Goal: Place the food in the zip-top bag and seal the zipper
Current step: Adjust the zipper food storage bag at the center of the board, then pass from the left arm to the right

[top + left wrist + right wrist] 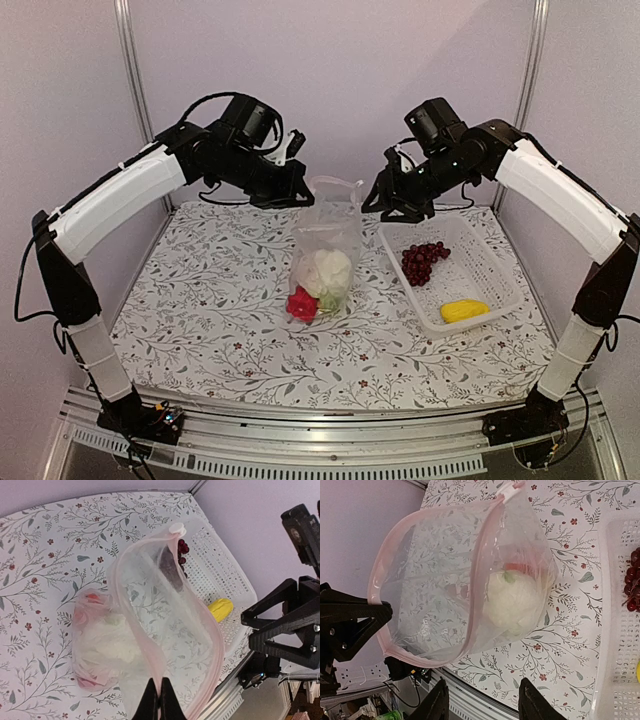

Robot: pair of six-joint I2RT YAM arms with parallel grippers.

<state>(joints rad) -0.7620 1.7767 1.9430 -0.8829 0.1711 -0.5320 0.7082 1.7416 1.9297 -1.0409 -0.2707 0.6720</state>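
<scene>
Right of the clear, crinkly zip-top bag (328, 235), in the white plastic mesh basket (482, 265): one yellow corn-like piece (465, 311) at the near end, long axis crosswise; one dark purple grape bunch (424, 262) farther in. The bag stands upright on the floral surface (200, 320), mouth open, holding one red pepper (301, 303) and one white cauliflower (326, 270). Left gripper (159, 700) pinches the bag's rim. Right gripper (484, 692) is spread, holding nothing, just right of the bag's mouth, with the grapes below and nearer. The right arm is probably the closer one for them.

left pincer (159, 702) pinches zip-top bag (165, 630) rim
</scene>
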